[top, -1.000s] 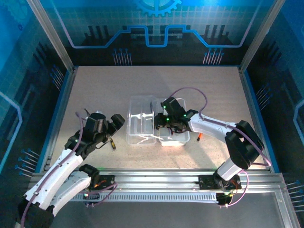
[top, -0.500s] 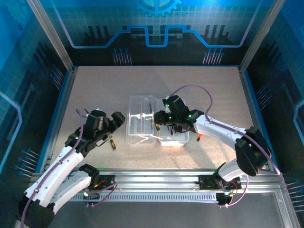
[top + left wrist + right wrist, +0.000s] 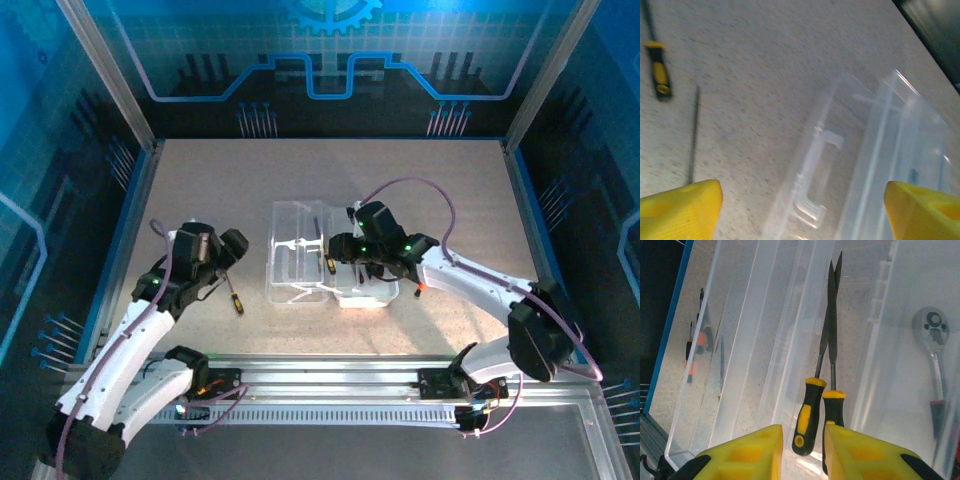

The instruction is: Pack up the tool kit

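Right tool (image 3: 804, 440), jaws narrowly parted, hangs over the translucent clear plastic case (image 3: 740, 340) midway on the bench (image 3: 200, 180); can't tell if it grips the two black-and-yellow screwdrivers (image 3: 807, 410) lying inside. Should open fully, then lift straight up w/o snagging handles. Left tool (image 3: 805, 210) wide open, empty

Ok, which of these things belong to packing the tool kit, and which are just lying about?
For the job: clear case; two yellow-and-black screwdrivers inside it; ratchet inside it; loose screwdriver on the table; small orange item right of the case, probably a tool.
Just there: metal rail at the near edge; blue back panel.
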